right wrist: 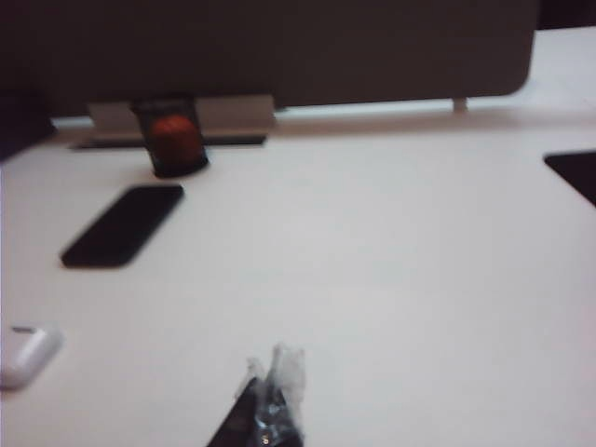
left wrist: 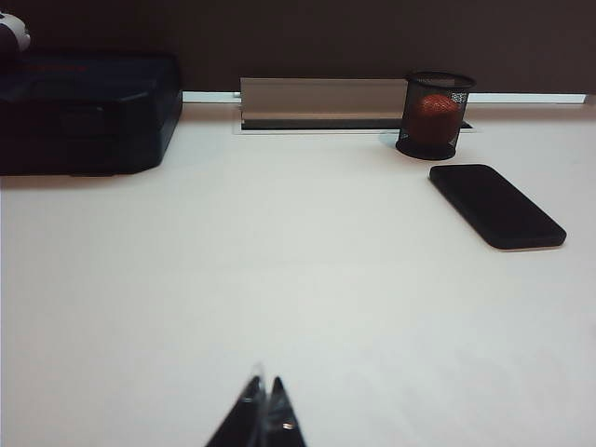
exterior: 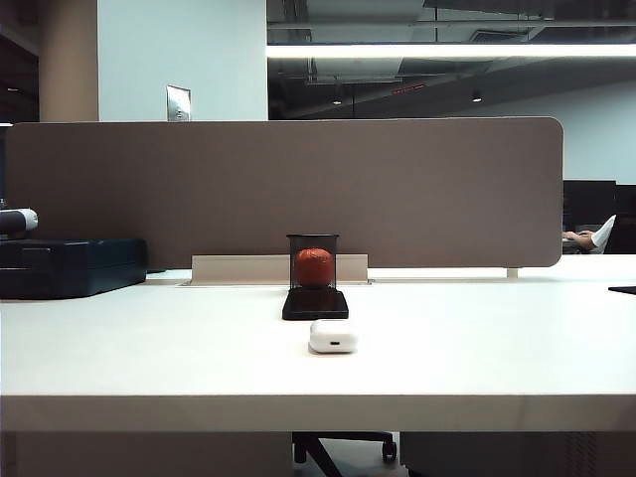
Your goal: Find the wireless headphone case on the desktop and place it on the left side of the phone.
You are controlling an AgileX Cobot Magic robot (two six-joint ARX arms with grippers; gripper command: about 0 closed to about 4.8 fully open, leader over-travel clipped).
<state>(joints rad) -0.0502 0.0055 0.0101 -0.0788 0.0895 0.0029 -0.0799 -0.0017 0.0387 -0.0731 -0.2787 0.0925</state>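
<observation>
I see the white earbud case (exterior: pixel 333 336) lying on the bench (exterior: pixel 149 348) just in front of the black phone (exterior: pixel 315 303). My left tool (left wrist: pixel 264 410) and right tool (right wrist: pixel 268 400) hover over the bench, tips together, holding nothing.

A grey-brown partition panel (exterior: pixel 288 189) backs the desk, with a white wall (exterior: pixel 179 60) and ceiling light strip (exterior: pixel 447 50) behind.

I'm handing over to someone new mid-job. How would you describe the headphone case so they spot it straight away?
Start at the grey-brown partition behind the desk, then come forward past the black mesh cup with the orange-red ball. The black phone lies before it; the wireless headphone case sits nearer the front edge, small, glossy white, rounded.
</observation>
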